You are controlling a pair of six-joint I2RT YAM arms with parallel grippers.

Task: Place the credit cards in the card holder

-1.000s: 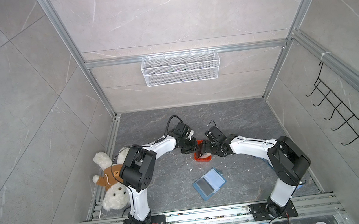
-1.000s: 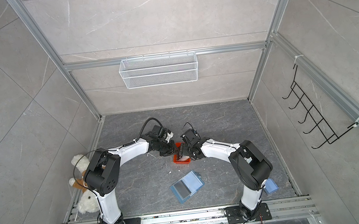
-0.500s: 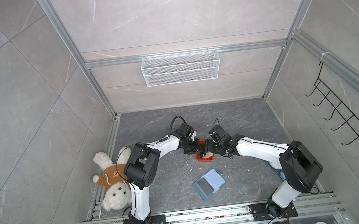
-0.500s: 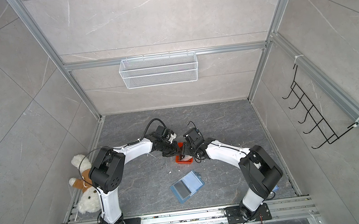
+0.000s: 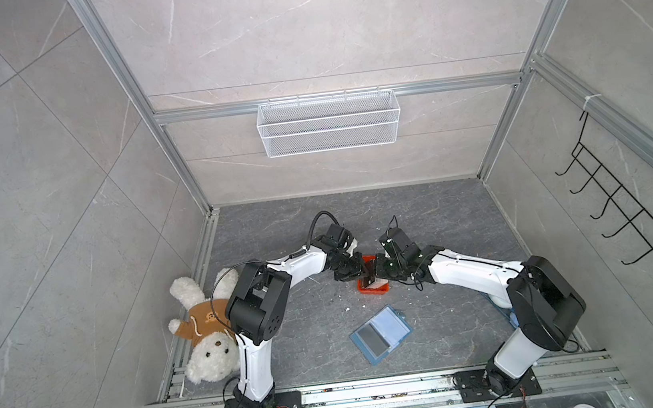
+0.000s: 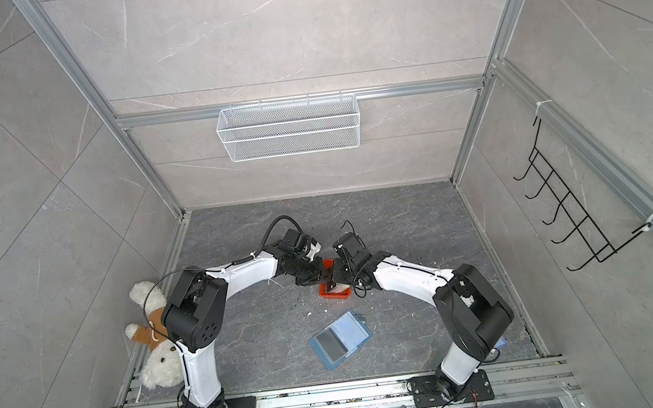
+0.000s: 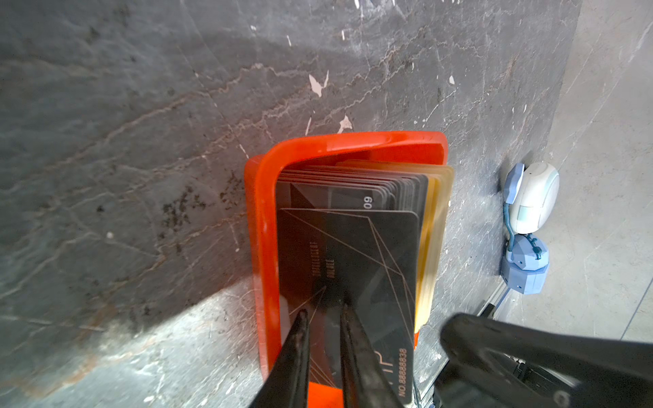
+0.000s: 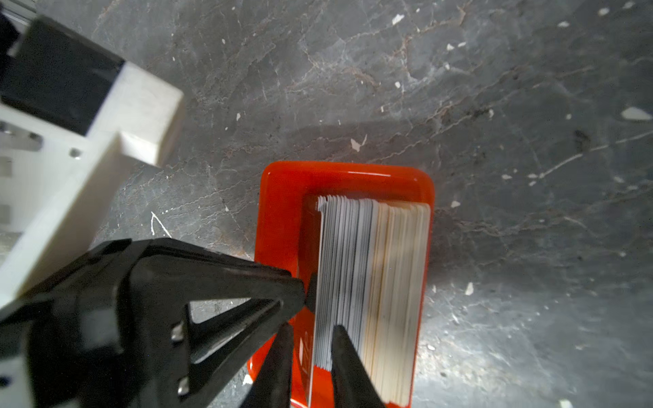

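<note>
credit cards (image 8: 374,282): on edge in orange tray (image 8: 279,219) | right hand (image 8: 311,332): clamped on a few front cards | left hand (image 7: 323,314): fingertips at front card's face, grip unclear | card holder (image 5: 381,335): open flat on desk (image 5: 423,219), apart from tray

- I see an orange tray (image 5: 374,290) sitting mid-scene on the dark stone floor (image 5: 422,211).
- A white teddy bear (image 5: 210,354) in a brown top lies on its back by the left wall.
- A white wire basket (image 5: 329,129) hangs on the back wall.
- A black hook rack (image 5: 627,212) is on the right wall.
- My left wrist view shows a small blue-and-white gadget (image 7: 531,197) on the floor at the foot of a wall.
- Pale flecks (image 5: 345,309) dot the floor near the tray.
</note>
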